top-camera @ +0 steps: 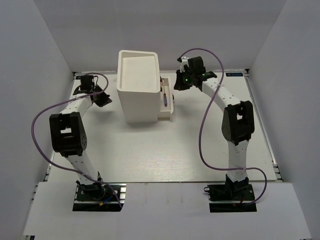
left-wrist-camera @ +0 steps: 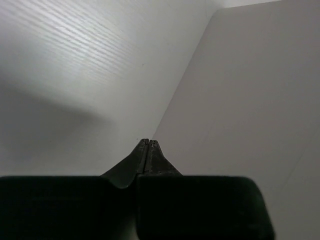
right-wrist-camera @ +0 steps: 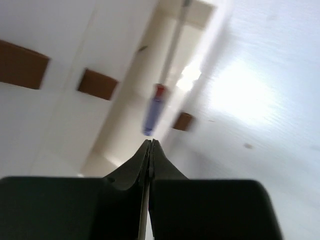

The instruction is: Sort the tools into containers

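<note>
The tall white cabinet (top-camera: pixel 136 85) stands at the middle back of the table. One drawer (top-camera: pixel 166 109) is pulled out at its right side, and the thin blue/red screwdriver (top-camera: pixel 164 97) lies in it. In the right wrist view the screwdriver (right-wrist-camera: pixel 154 110) lies in the open drawer (right-wrist-camera: pixel 125 125) just beyond my right gripper (right-wrist-camera: pixel 150 142), which is shut and empty. The right gripper (top-camera: pixel 179 82) hovers right of the drawer. My left gripper (top-camera: pixel 103 98) is shut and empty left of the cabinet; its closed tips (left-wrist-camera: pixel 148 142) point at the cabinet's side wall (left-wrist-camera: pixel 250 100). No other tools show.
Closed drawer fronts with brown knobs (right-wrist-camera: pixel 97 83) show on the cabinet face, and the open drawer's knob (right-wrist-camera: pixel 184 121) is beside my right fingertips. White enclosure walls (top-camera: pixel 45 60) stand left, right and behind. The purple cables (top-camera: pixel 202 125) loop beside both arms.
</note>
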Tool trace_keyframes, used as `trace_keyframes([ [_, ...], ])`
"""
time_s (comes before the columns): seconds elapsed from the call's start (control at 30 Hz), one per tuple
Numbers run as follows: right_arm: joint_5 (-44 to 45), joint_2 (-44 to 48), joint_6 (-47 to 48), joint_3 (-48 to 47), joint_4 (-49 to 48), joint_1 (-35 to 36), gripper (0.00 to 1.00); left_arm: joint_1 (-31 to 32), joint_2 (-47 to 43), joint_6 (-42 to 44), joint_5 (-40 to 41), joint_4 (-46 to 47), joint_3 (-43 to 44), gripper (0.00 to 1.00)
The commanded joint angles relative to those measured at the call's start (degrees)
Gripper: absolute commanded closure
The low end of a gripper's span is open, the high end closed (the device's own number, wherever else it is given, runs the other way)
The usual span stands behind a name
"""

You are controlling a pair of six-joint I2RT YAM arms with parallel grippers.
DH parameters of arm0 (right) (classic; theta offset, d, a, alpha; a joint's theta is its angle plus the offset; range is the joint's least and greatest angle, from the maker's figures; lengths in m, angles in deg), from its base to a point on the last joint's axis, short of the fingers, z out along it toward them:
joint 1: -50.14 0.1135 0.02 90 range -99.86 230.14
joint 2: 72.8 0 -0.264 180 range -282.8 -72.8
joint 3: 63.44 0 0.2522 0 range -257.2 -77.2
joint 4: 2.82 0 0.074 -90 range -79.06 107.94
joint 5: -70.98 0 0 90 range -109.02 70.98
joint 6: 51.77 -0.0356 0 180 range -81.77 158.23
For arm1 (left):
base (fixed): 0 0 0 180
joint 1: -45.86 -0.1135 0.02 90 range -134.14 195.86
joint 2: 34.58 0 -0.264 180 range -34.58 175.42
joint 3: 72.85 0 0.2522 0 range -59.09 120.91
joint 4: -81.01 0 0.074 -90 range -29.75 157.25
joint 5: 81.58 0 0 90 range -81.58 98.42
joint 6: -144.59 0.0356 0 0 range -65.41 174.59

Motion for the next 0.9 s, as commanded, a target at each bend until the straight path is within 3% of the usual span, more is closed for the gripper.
trace_keyframes([
  [0.0,12.4,3.2,8.7,2.2,0.1,-1.5,1.0,-0.3,1.1,1.5,-8.1,3.9,4.2,0.94],
  [0.13,11.2,-3.0,11.9,-2.0,6.8,-2.2,1.0,0.2,3.6,2.0,-12.8,5.3,6.0,0.93],
  [0.37,-2.1,-13.6,14.0,-14.0,11.5,0.4,1.0,0.2,4.2,3.8,-18.3,5.8,6.5,0.91],
  [0.5,-11.6,-16.3,10.3,-16.3,8.3,0.9,1.0,0.8,4.2,5.6,-20.4,4.5,7.3,0.91],
  [0.53,-17.5,-16.5,9.2,-16.4,7.1,1.4,1.0,0.8,4.2,6.2,-20.4,3.4,7.3,0.91],
  [0.87,-29.2,-16.7,4.4,-16.6,2.3,3.6,1.0,1.3,4.7,6.7,-25.2,4.0,5.4,0.91],
])
